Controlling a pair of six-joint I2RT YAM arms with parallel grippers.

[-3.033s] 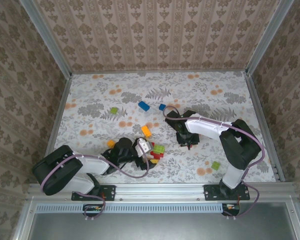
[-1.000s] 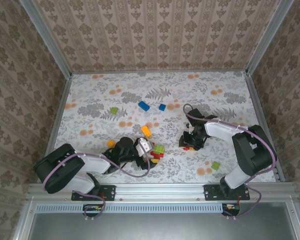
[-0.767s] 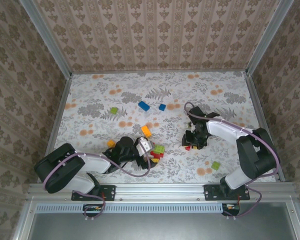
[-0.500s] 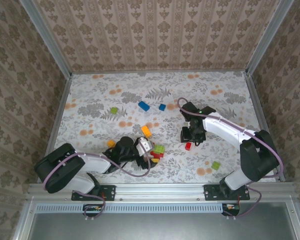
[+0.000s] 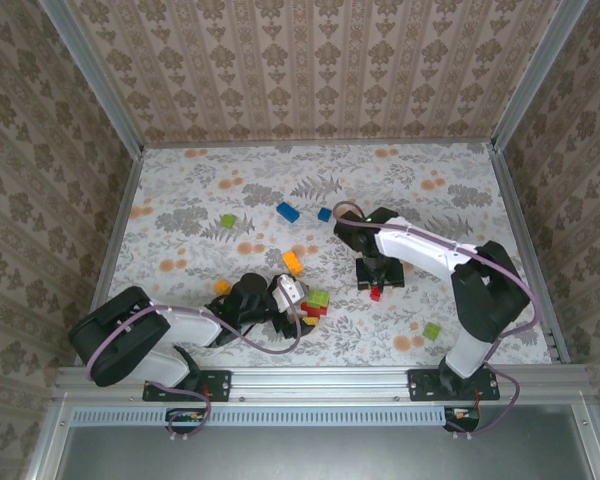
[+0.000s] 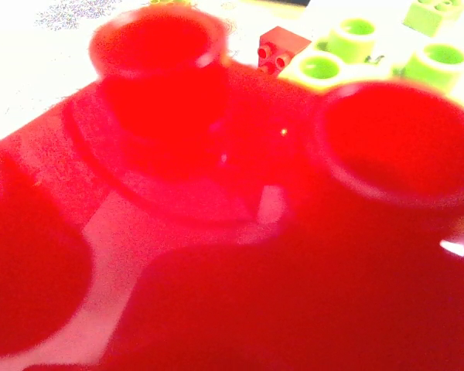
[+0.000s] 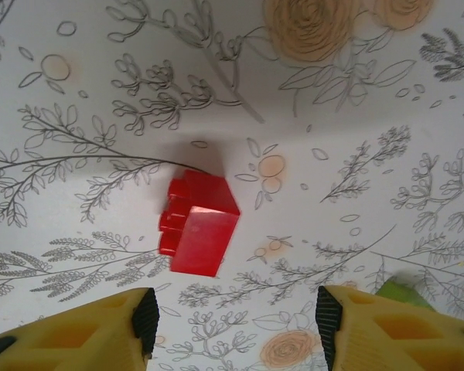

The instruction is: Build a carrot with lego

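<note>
Diff vs a second ago: my right arm was swung out toward 3 o'clock with the right gripper low over the red brick. Now the elbow is pulled in, the gripper sits just at 12 o'clock of that brick, and the brick lies free on the floral table. Left arm and the other loose bricks are where they were

Right tool: jaws apart, holding nothing. On the wrist cam both yellow fingertips are at the bottom edge. The red brick lies at 11 o'clock of the gap, clear of both pads, on its side with studs pointing to 9 o'clock

Left gripper: lying low at the pile of red, green and yellow bricks. Its wrist cam is jammed against a big red brick, with a lime-green brick behind it at 1 o'clock. Fingers are hidden, so I can't tell if they are apart or clamped on it

Other lego: two blue bricks at 10 to 11 o'clock of the right gripper, orange brick at 9 o'clock, a green brick at 4 o'clock
</note>
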